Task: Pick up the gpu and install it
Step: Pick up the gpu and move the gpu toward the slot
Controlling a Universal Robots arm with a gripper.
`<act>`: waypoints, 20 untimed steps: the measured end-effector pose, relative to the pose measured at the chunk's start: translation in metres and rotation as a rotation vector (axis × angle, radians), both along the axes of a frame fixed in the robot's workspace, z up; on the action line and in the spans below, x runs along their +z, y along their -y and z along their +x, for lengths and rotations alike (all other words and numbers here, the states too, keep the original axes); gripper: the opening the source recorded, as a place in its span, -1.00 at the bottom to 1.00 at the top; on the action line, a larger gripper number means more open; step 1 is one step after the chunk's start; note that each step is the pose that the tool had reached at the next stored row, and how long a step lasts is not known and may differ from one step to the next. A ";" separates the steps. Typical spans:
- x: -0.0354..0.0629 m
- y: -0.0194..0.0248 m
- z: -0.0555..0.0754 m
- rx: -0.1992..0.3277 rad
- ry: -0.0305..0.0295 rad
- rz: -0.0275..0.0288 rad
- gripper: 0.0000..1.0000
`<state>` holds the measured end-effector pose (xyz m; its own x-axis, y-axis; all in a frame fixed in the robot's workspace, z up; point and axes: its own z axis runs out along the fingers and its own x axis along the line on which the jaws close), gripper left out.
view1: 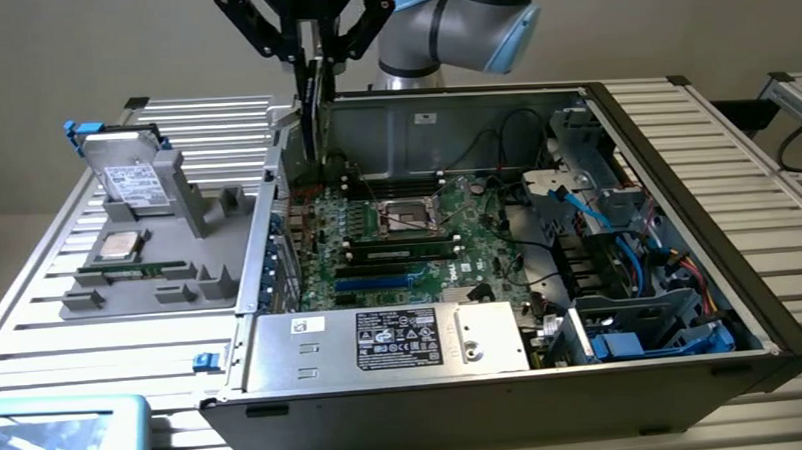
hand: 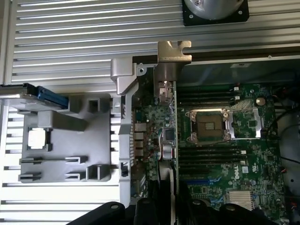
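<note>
One power supply [view1: 392,340] sits nearest the exterior camera, the motherboard [view1: 472,245] beyond. At eleven o'clock from the CPU socket [view1: 408,217], your gripper [view1: 314,60] is clamped on the gpu [view1: 316,113]. The card hangs edge-on over the board, its bracket [hand: 174,51] at the end away from the fingers.

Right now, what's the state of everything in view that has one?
gripper: shut on the graphics card
graphics card: held on edge over the board; can't tell if it's seated
computer case: on its side, panel off, open
hard drive: standing upright in the grey holder
processor chip: lying flat on the grey holder
</note>
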<state>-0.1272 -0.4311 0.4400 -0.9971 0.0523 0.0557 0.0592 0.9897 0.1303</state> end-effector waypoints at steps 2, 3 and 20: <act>0.0000 0.0003 0.009 0.000 -0.0003 0.0000 -0.44; 0.0000 0.0003 0.014 0.000 -0.0003 0.0000 -0.44; -0.0112 0.0016 0.091 0.000 -0.0003 0.0001 -0.44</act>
